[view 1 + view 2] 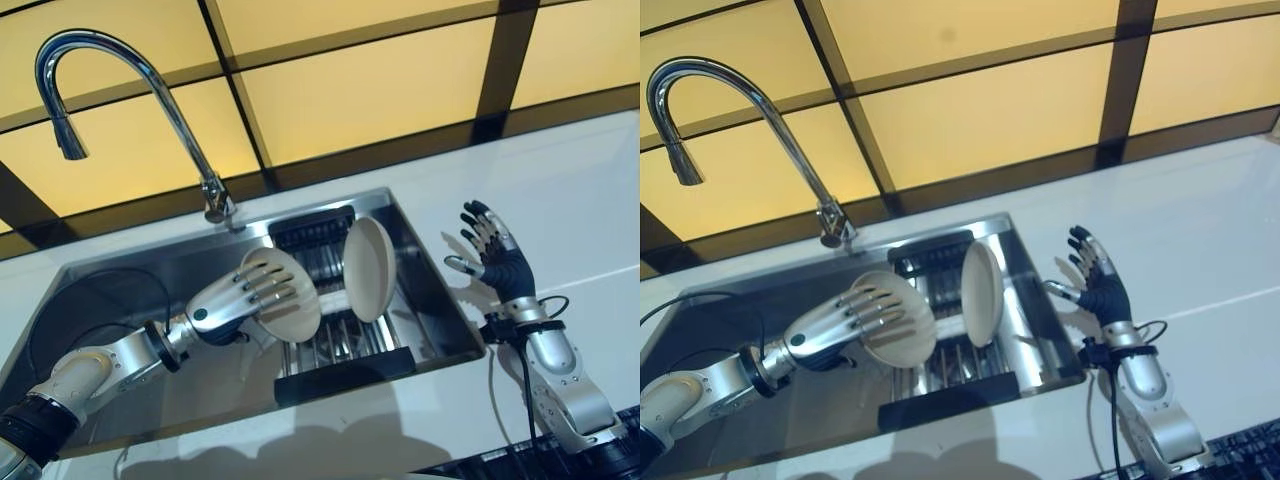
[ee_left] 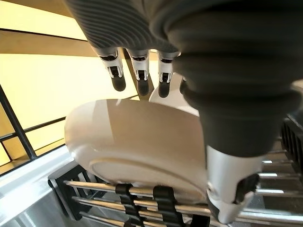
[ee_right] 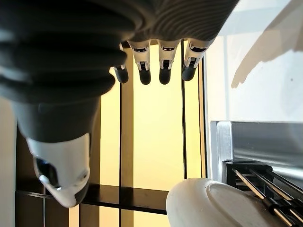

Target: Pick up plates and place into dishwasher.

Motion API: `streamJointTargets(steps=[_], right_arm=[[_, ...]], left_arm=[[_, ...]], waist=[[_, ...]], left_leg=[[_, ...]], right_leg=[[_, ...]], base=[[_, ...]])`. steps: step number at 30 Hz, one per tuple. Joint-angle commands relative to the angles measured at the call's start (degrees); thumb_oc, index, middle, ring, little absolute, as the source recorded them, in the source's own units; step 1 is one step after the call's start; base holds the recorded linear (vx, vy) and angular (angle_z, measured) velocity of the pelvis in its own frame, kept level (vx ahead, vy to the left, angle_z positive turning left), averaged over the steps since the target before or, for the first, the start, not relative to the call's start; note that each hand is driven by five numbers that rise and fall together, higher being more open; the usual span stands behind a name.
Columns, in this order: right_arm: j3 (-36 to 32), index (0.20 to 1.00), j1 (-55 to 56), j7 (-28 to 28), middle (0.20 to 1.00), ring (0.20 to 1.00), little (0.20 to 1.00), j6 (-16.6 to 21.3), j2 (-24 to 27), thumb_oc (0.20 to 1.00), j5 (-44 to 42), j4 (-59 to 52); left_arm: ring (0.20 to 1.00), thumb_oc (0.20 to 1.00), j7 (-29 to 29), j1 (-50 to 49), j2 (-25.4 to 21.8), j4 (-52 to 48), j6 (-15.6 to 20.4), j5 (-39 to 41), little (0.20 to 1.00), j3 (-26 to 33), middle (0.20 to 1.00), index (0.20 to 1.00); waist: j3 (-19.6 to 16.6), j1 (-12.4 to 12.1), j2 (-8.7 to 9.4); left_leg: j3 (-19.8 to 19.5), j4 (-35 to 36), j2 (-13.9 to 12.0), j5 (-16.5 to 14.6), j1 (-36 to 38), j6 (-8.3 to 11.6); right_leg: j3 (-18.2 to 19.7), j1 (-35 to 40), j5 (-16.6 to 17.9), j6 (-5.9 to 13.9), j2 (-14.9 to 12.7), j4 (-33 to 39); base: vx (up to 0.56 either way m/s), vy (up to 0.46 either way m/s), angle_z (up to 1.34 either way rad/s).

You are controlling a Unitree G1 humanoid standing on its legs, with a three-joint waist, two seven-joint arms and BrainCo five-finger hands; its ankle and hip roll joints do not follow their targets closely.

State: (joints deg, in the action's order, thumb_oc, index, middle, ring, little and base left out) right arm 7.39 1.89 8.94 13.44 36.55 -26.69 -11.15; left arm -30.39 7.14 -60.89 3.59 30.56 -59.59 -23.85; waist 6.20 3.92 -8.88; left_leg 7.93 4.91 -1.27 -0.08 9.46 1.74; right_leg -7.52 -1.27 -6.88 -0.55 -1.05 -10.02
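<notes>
White bench [image 1: 590,190] with sunken steel basin [image 1: 130,285] holding the dish rack [image 1: 340,355]. One plate [image 1: 368,268] already racked upright. Left hand [image 1: 235,303] has fingers open against a second plate [image 1: 292,300], tilted in the rack. Right hand [image 1: 495,255] idle above bench, fingers spread, empty.

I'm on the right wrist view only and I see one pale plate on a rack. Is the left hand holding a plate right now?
Observer: Not yet. The left hand is open around a plate, low over the rack in the sink.
Operator: Any other plate there?
Observer: A second plate stands on edge in the rack, on the first one's right.
Operator: And my right hand?
Observer: The right hand is open and holds nothing, above the white counter to the right of the sink.
</notes>
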Motion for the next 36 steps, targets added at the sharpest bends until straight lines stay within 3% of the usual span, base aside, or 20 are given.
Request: streamJointTargets(steps=[1, 14, 26, 36], right_arm=[[1.2, 1.0, 1.0, 0.3, 1.0, 1.0, 1.0, 3.6, 0.2, 1.0, -2.0, -2.5], [1.1, 1.0, 2.2, -1.9, 1.0, 1.0, 1.0, 4.7, -1.1, 1.0, -1.7, -3.0], [1.4, 1.0, 2.5, -2.1, 1.0, 1.0, 1.0, 4.4, -1.8, 1.0, -1.2, -3.0], [0.1, 1.0, 3.1, -1.8, 1.0, 1.0, 1.0, 5.2, -2.8, 1.0, -0.4, -3.0]], left_arm=[[0.222, 0.222, -0.2, 3.0, -0.9, -0.7, -2.9, 1.2, 0.222, 1.5, 0.222, 0.222], [0.2, 0.2, 1.8, 2.4, 0.0, -0.1, -3.1, 1.4, 0.2, 1.3, 0.2, 0.2], [0.2, 0.2, -0.7, 0.8, 0.0, -0.8, -3.7, 2.4, 0.2, 4.1, 0.2, 0.2], [0.2, 0.2, -6.1, -3.6, 0.6, -0.5, -6.6, 6.8, 0.2, 11.3, 0.2, 0.2]], waist=[[-1.1, 1.7, 3.16], [-1.9, 1.7, 3.33], [-2.8, 0.6, 4.01], [-3.8, -0.6, 4.69]], left_leg=[[0.9, -0.7, 3.4, -4.5, -1.5, -1.97], [0.8, -0.4, 3.2, -4.6, -0.2, -1.79], [0.2, -0.1, 2.9, -4.6, 0.1, -1.45], [-0.3, 0.1, 2.6, -4.6, -0.1, -1.19]], right_leg=[[1.0, 5.0, 6.9, 10.3, -6.2, 13.4], [1.0, 6.2, 6.6, 10.64, -6.2, 13.6], [0.1, 7.1, 6.3, 10.45, -5.9, 14.1], [-0.7, 7.5, 6.1, 10.12, -5.7, 14.7]], base=[[0.0, 0.0, 0.0], [0.03, -0.011, -0.02], [0.0, 0.0, 0.0], [-0.02, -0.006, 0.0]])
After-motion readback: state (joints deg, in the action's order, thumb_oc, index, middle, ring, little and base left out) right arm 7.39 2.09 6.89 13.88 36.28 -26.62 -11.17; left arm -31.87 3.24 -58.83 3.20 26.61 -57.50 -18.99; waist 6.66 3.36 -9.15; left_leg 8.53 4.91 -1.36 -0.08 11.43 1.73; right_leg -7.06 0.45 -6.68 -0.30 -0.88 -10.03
